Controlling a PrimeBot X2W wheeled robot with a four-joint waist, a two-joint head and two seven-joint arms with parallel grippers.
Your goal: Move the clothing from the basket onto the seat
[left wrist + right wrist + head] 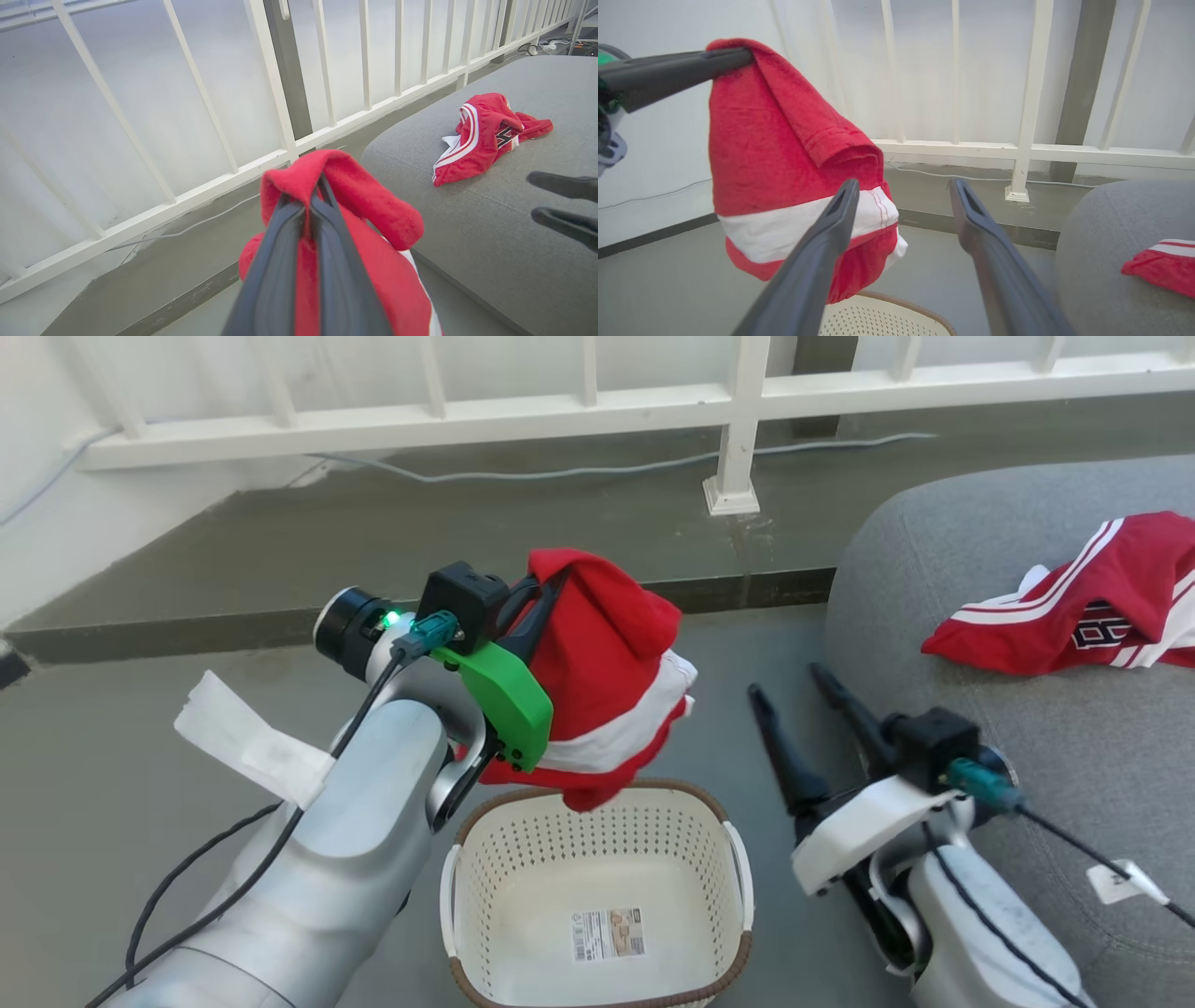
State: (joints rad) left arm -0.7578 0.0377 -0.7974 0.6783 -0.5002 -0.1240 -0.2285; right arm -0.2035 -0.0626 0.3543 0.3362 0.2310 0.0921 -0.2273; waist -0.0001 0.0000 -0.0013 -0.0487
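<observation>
Left end effector [306, 198], crumpled red-and-white garment [369, 210]

Bright even daylight, soft shadows; wrist pics warp @ edges, left hand [312, 200] blurry.

Soft cloth clothing [607, 653], perforated plastic basket [597, 859]
</observation>
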